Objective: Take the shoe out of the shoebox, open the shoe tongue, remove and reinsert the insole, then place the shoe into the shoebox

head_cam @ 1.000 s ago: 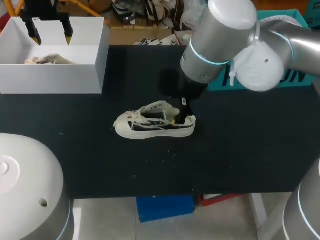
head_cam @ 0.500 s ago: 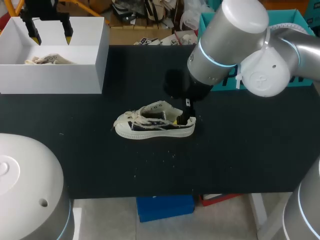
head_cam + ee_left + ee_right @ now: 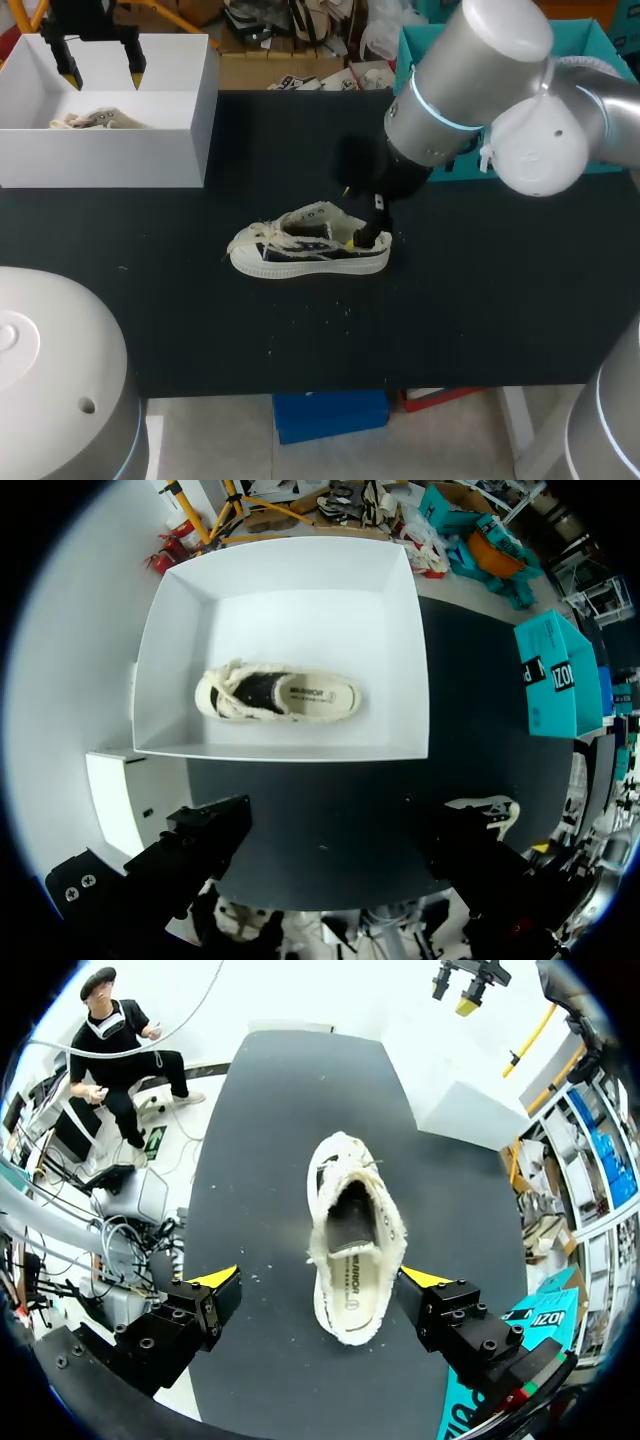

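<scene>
Head view: shoe point(image 3: 310, 245) sits upright on its sole mid tabletop point(image 3: 480, 300), well apart from the white shoebox point(image 3: 110, 150) at the far left corner. The box already holds a second shoe point(image 3: 95, 120).

Right pincer point(image 3: 360, 225) is well above the heel end. In the right wrist view it point(image 3: 320, 1280) is released, fingers spread wide above the heel, gripping nothing. One tip looks just beside the frayed collar; it is too high to touch. Insole point(image 3: 350, 1275) looks seated inside.

Left pincer point(image 3: 100, 65) hangs over the shoebox, released and empty. The left wrist view shows it point(image 3: 340, 850) above the box's near wall, second shoe point(image 3: 278, 692) ahead of it.

Risks from here, my read:
- Closing across the heel: the collar is soft canvas and will fold rather than resist, so a weak grip and the shoe may tip on lift.
- Tips not centred on the heel: one contacts first, the shoe pivots or skids on the smooth top, and alignment is lost.
- Frayed edge and laces can snag a yellow tip and drag the shoe on release.
- Nothing pins the toe, so pulling the insole could lift the whole shoe.
- Box occupied: the drop-in may land on the second shoe or catch the wall.
</scene>
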{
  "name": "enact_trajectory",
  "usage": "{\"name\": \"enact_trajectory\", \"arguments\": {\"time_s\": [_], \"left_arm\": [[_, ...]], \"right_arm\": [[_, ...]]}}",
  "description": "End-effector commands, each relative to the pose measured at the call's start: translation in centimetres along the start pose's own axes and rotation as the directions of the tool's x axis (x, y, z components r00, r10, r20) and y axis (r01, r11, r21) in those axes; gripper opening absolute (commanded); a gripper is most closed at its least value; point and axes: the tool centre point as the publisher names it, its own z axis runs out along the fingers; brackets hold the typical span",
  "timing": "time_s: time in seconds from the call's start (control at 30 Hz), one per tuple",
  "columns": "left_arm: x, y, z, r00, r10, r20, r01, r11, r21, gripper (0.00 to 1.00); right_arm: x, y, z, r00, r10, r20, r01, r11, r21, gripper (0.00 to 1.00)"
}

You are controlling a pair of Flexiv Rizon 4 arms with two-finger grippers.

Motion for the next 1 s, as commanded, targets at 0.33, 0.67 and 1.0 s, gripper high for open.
{"name": "enact_trajectory", "arguments": {"time_s": [0.33, 0.67, 1.0], "left_arm": [[0.0, 0.0, 0.0, 1.0, -0.001, 0.001, 0.001, 1.0, -0.001, 1.0], [0.0, 0.0, 0.0, 1.0, -0.001, 0.001, 0.001, 1.0, -0.001, 1.0], [0.0, 0.0, 0.0, 1.0, -0.001, 0.001, 0.001, 1.0, -0.001, 1.0]], "right_arm": [[-0.7, -3.2, 0.3, 0.997, 0.059, 0.043, -0.053, 0.99, -0.131, 1.0], [-1.9, -5.1, 2.7, 0.992, 0.121, 0.043, -0.102, 0.947, -0.305, 1.0], [-2.6, -6.1, 5.1, 0.992, 0.126, -0.008, -0.119, 0.916, -0.384, 1.0]]}}
